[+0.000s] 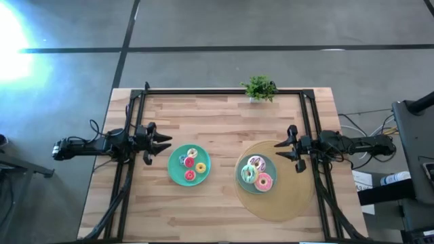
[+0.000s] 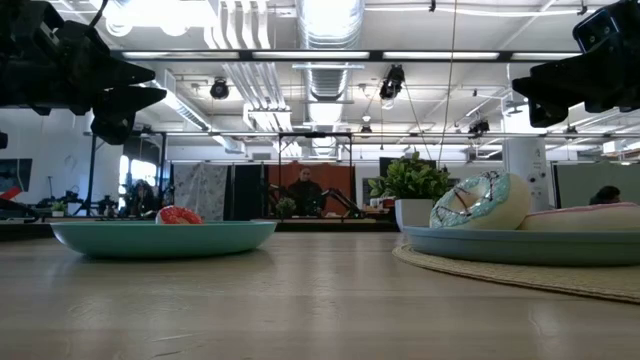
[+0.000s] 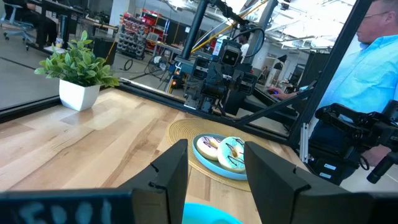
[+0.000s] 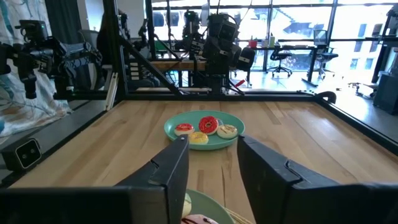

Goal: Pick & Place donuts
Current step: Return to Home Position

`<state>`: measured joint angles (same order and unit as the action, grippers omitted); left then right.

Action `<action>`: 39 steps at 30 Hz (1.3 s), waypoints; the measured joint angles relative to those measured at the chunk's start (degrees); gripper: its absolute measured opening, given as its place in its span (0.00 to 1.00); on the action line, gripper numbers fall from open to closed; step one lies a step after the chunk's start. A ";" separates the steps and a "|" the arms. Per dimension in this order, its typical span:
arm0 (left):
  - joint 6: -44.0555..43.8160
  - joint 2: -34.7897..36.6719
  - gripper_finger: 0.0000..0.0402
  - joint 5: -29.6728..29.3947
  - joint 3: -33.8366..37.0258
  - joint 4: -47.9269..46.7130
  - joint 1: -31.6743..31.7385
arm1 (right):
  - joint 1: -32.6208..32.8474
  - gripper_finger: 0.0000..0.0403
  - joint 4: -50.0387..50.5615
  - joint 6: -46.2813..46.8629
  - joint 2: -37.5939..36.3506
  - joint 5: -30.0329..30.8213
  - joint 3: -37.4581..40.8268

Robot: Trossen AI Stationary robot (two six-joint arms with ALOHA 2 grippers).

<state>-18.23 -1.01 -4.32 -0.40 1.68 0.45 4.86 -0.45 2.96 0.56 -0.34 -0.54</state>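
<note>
Low view: the rim of the L plate (image 2: 160,238) hides its load, and we only see 1 red donut (image 2: 178,214) top. From above, 5 donuts (image 1: 190,176) sit on that plate and 3 more on the R plate (image 1: 271,166), which lies on a round mat (image 1: 288,203). The R wrist view cuts off the near plate. The pale marks (image 3: 56,211) on the L wrist housing are too blurred to read. We see the left gripper (image 1: 168,144) near the L plate, fingers apart, empty. The right gripper (image 1: 279,150) is over the mat, same.
</note>
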 joint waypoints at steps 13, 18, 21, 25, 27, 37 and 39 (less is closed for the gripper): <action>0.00 -0.01 0.33 0.00 0.00 0.00 0.00 | -0.01 0.31 0.01 0.01 0.00 0.00 0.00; 0.01 -0.01 0.33 0.00 -0.02 0.01 0.00 | -0.02 0.33 0.00 0.00 0.00 0.01 0.00; 0.01 0.00 0.33 0.01 -0.01 0.00 0.00 | -0.01 0.33 0.01 0.01 0.00 0.00 0.00; 0.01 -0.01 0.33 0.00 0.00 -0.01 0.00 | -0.02 0.32 0.01 0.00 0.00 0.01 0.00; 0.01 -0.01 0.33 0.00 0.00 -0.01 0.01 | 0.00 0.31 0.01 0.00 0.00 0.00 0.00; 0.01 -0.01 0.33 0.00 0.00 0.00 0.02 | -0.02 0.30 0.00 0.00 0.00 0.00 0.00; 0.01 0.01 0.33 0.01 0.00 0.00 0.00 | -0.02 0.30 0.02 0.00 0.00 0.00 0.00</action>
<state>-18.22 -1.00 -4.30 -0.40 1.68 0.45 4.84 -0.43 2.96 0.56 -0.34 -0.54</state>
